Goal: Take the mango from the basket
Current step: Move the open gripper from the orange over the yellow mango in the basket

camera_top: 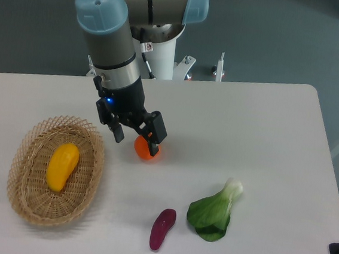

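The mango point(62, 166) is yellow-orange and elongated and lies inside the oval wicker basket point(27, 204) at the left of the table. My gripper point(137, 136) hangs above the table just right of the basket, fingers spread open and empty. One finger point(156, 127) stands in front of a small round orange point(147, 150), which rests on the table. The gripper is apart from the mango, up and to its right.
A purple oblong vegetable point(162, 228) lies near the front edge. A green bok choy point(214, 210) lies to its right. The arm's base point(161, 57) stands at the table's far edge.
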